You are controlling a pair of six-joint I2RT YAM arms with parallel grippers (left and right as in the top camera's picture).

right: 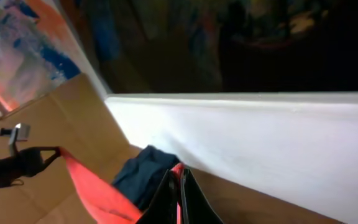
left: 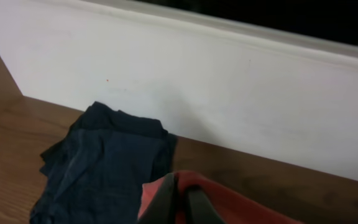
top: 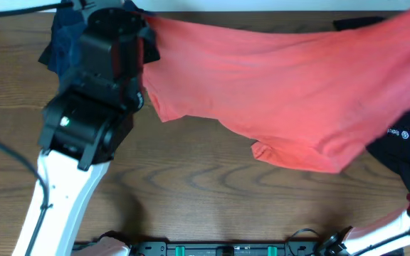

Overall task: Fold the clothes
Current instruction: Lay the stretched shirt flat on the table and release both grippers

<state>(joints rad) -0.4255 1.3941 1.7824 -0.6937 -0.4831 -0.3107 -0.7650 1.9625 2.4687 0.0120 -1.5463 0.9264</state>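
Wood-grain table (top: 191, 185) fills the overhead view, with a white wall (left: 241, 87) along its far edge. Left of the shirt, a crumpled dark blue garment (top: 59, 39) lies at the table's far corner, partly under the left arm. The left gripper (top: 146, 37) sits at the shirt's left edge. Its wrist camera shows the two fingers (left: 165, 202) pressed close together with a fold of red cloth pinched between them, and the blue garment lies just beyond. The red shirt (top: 283, 85) hangs stretched in the air between the two arms. It sags in the middle above the table and rises toward the far right corner. Beneath the shirt's right end lies a black garment (top: 404, 142) with a small white logo, partly covered by the shirt. The right gripper (right: 179, 183) is past the overhead picture's edge, as best I can tell. In its own camera its fingers are drawn narrow on the shirt's red edge, and the cloth runs from them in a taut band toward the left arm.
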